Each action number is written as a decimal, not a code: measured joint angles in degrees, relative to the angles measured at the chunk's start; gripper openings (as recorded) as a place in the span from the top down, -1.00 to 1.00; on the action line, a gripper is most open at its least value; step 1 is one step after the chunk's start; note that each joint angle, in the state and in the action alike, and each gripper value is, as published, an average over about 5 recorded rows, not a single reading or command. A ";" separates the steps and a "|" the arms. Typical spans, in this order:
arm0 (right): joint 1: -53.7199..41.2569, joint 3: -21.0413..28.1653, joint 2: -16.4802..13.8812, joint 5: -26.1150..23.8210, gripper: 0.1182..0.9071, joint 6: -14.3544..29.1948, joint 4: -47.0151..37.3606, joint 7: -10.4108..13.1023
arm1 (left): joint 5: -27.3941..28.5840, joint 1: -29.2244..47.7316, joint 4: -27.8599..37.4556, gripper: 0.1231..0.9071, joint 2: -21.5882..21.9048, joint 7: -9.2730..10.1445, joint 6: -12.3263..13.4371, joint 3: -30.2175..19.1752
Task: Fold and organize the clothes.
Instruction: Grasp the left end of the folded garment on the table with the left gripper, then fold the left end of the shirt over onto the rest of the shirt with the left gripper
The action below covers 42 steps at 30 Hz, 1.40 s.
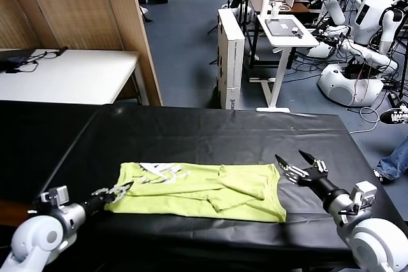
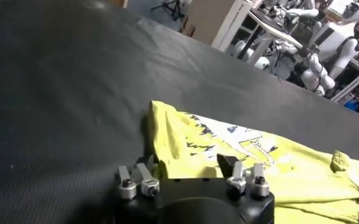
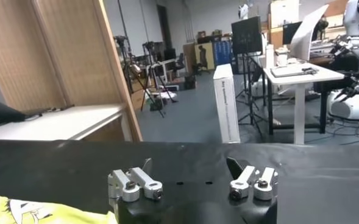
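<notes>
The clothes are one lime yellow-green T-shirt (image 1: 204,192), lying flat and partly folded on the black table (image 1: 191,132) near its front edge. A white print (image 1: 159,170) shows near its left end. My left gripper (image 1: 118,190) is low at the shirt's left edge. In the left wrist view this gripper (image 2: 188,165) is open, with its fingers apart on either side of the shirt's (image 2: 301,176) near hem. My right gripper (image 1: 299,164) hovers open just off the shirt's right end, holding nothing. The right wrist view shows that gripper (image 3: 190,165) over black cloth and a corner of the shirt (image 3: 39,213).
A white table (image 1: 70,74) and a wooden partition (image 1: 83,4) stand at the back left. Beyond the table's far edge are a tall white box (image 1: 231,55), a white desk (image 1: 287,30) and other robots (image 1: 357,49).
</notes>
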<state>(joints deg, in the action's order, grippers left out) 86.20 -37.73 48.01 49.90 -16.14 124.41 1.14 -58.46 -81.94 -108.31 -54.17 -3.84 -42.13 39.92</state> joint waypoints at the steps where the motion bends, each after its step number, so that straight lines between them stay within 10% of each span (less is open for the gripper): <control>1: -0.09 0.08 0.05 -0.09 -1.00 0.01 0.00 -0.01 | -0.03 -0.01 -0.03 0.08 -0.02 0.23 -0.03 -0.02; 8: -0.07 0.19 0.85 -0.75 -1.00 0.18 -0.06 -0.04 | -0.25 0.20 -1.02 0.79 -0.17 1.91 -0.26 -0.05; 29: -1.08 2.21 4.78 -5.34 -1.00 1.43 -2.35 0.04 | 1.91 -4.29 -6.14 0.78 10.77 4.83 2.08 10.02; 42: 5.13 -1.06 8.02 -12.87 -1.00 4.14 -2.35 -0.47 | -6.24 1.10 -17.70 0.78 2.03 11.65 -0.15 -3.06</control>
<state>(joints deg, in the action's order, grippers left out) 91.33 -38.80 56.03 37.03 -12.00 122.06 0.67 -64.70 -80.84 -126.01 -52.14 7.81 -42.28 36.85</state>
